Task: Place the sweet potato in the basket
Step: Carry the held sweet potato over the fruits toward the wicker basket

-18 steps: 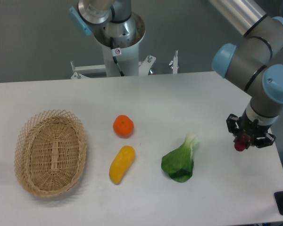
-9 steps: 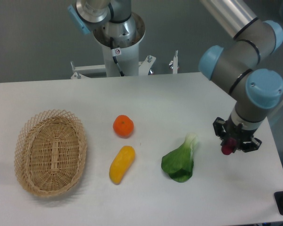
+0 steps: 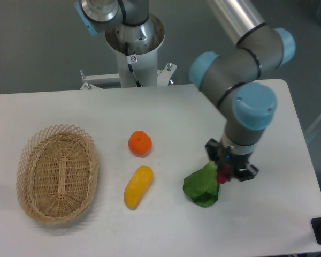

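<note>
At about four o'clock from the middle of the white surface [image 3: 203,118], my end effector [image 3: 227,170] hangs pointing down, its fingers closed on the sweet potato [image 3: 223,176]; only a small dark red end of it shows between them. My end effector sits just over the upper right edge of the leafy green [image 3: 203,186], whose pale stalk end it hides; whether the potato touches the leaf I cannot tell.

At nine o'clock from me, well apart, lies the basket [image 3: 58,172], near the left edge of the surface, with its long axis running roughly twelve to six. Nothing lies in it. Between me and the basket lie three things: the green just beside me, a yellow vegetable [image 3: 138,186] lying tilted further toward nine o'clock, and an orange [image 3: 140,143] at twelve o'clock from the yellow piece, near it but not touching. A bare strip of surface separates the yellow piece from the basket's lacy rim.

Toward twelve o'clock, beyond the orange, the surface runs open to its far edge, where the arm's base column [image 3: 134,48] stands. At three o'clock from me a stretch of bare surface reaches the right edge. Toward six o'clock, bare surface runs to the near edge.
</note>
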Motion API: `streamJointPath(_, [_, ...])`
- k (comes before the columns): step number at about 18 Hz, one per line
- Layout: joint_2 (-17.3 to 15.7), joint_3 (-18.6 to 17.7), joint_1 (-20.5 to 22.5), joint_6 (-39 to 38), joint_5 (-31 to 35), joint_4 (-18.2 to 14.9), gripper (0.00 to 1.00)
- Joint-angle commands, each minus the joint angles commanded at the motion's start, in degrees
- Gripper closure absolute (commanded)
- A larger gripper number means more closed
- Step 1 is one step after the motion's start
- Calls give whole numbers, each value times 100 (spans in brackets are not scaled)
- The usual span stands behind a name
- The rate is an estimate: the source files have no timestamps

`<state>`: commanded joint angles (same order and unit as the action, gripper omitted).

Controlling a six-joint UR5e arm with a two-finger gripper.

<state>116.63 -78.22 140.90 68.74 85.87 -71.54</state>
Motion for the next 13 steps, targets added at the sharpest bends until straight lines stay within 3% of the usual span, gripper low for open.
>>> streamJointPath(13, [-237, -378, -1195, -896, -44, 9, 76])
